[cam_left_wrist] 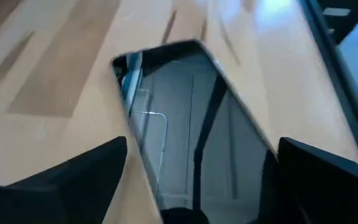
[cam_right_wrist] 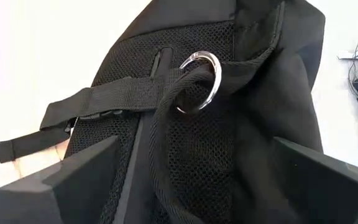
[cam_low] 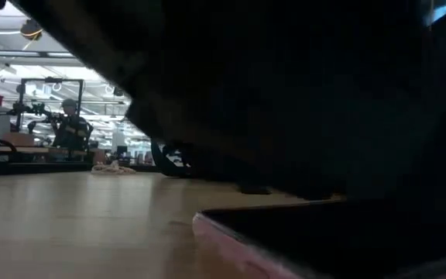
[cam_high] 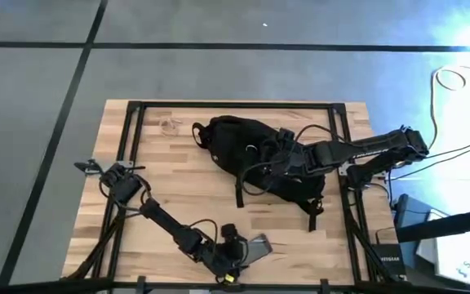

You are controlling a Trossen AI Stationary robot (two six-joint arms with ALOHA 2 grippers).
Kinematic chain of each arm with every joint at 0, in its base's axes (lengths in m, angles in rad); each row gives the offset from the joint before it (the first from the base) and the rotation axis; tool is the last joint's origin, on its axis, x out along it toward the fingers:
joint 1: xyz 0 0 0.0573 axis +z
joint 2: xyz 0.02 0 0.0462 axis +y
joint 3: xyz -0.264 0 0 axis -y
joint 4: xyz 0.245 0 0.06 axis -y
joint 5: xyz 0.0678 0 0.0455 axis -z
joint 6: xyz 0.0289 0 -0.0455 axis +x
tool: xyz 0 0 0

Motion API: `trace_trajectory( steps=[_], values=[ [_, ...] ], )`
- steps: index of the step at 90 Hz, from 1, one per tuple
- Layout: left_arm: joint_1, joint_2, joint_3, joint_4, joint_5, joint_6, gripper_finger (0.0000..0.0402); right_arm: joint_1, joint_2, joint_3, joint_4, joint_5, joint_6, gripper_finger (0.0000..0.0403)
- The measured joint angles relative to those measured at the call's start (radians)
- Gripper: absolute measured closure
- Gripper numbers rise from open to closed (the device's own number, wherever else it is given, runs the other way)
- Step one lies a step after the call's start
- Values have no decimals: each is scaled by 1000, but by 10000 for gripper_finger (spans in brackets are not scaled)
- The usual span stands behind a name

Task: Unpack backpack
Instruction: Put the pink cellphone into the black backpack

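The left gripper sits low at the table's near edge, its two dark fingers spread apart on either side of a smartphone that lies flat on the wood with its glossy dark screen up; in the left wrist view the phone runs between the fingers, and whether either pad touches it cannot be told. In the low view the same phone shows as a thin slab with a pale pinkish edge, close to the camera. The right gripper is stretched in from the right side over the backpack, and its fingers stand wide apart above the mesh back panel. Just ahead of them a silver metal ring holds a black cord, with a flat webbing strap running off to one side. The backpack lies on its side in the middle of the wooden table, toward the right, straps trailing toward the near edge. A small clear object rests near the far left corner, well apart from the pack. Far behind the table in the low view, a person sits at another rig
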Motion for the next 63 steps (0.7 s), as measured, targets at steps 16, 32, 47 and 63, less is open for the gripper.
trace_trajectory(
  steps=[16,32,47,63],
  values=[
    [3,-1,1,-34,-24,-44,1,0,0,0,1,7,0,11],
    [3,-3,3,-71,-43,-47,1,0,0,0,1,7,2,11],
    [12,-7,5,-132,-49,-42,1,0,0,0,1,7,3,11],
    [20,-14,5,-198,-98,-19,1,0,0,0,1,-2,4,11]
  ],
)
